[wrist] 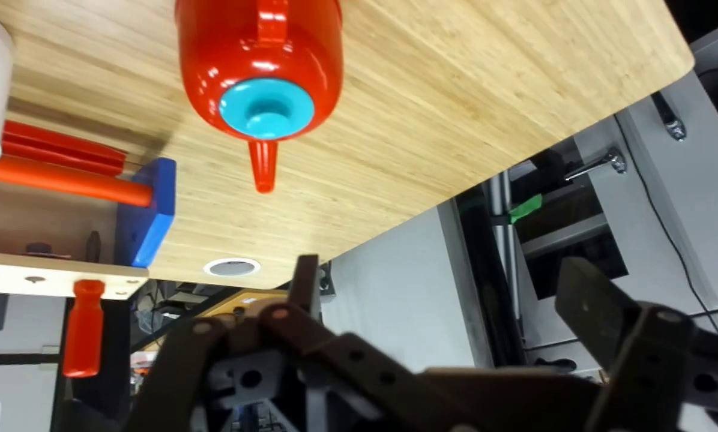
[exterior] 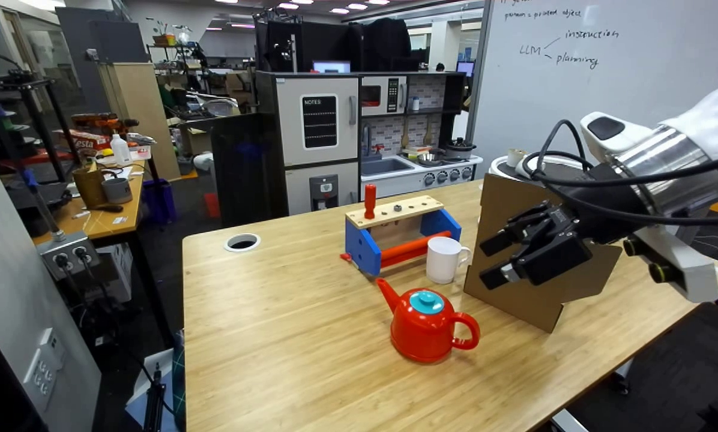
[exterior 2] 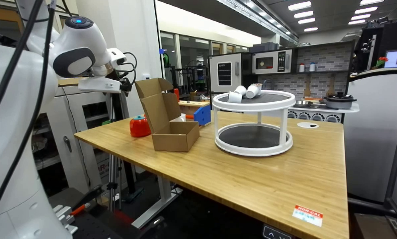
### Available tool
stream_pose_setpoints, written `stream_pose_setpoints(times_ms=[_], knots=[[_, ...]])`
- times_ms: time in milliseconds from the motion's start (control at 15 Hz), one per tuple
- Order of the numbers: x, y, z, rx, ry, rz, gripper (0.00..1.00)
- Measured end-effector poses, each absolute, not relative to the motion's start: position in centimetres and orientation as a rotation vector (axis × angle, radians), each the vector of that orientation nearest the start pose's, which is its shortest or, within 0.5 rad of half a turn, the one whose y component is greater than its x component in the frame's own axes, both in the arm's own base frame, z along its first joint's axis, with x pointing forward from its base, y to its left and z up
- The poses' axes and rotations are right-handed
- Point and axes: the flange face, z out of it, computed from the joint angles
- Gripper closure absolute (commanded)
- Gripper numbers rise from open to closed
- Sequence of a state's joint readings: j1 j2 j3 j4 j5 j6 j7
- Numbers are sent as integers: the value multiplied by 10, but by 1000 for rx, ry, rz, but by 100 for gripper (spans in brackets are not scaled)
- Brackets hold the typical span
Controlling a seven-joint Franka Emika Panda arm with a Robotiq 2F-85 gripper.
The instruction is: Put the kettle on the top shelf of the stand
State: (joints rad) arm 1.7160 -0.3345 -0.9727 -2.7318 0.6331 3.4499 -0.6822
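Note:
The glossy red kettle with a turquoise lid stands upright on the wooden table, its handle to the right and spout to the left in an exterior view. It shows at the top of the wrist view as well, the kettle apart from my fingers. My gripper hangs above the table, higher than the kettle and off to its handle side. Its jaws are wide apart with nothing between them in the wrist view, gripper. The stand is a round white two-tier rack with dark shelves, partly hidden behind cardboard in an exterior view.
Several white cups lie on the stand's top shelf. An open cardboard box with raised flaps sits between kettle and stand. A blue-and-red toy workbench and a white mug are behind the kettle.

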Motion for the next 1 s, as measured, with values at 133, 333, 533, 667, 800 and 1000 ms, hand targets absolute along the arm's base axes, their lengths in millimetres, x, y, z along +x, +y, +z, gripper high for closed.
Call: stream_pose_setpoints(times_ms=[133,333,533,667,800,1000], knots=[[367,228,350,-2498,-781,-1017,0],[365,221,335,-2540,-751,-976,0],[356,223,322,-2561,-732,-926,0],[353,226,318,-2567,-717,-906,0],[351,228,316,-2570,-704,-894,0],[351,228,313,-2575,-684,-880,0]])
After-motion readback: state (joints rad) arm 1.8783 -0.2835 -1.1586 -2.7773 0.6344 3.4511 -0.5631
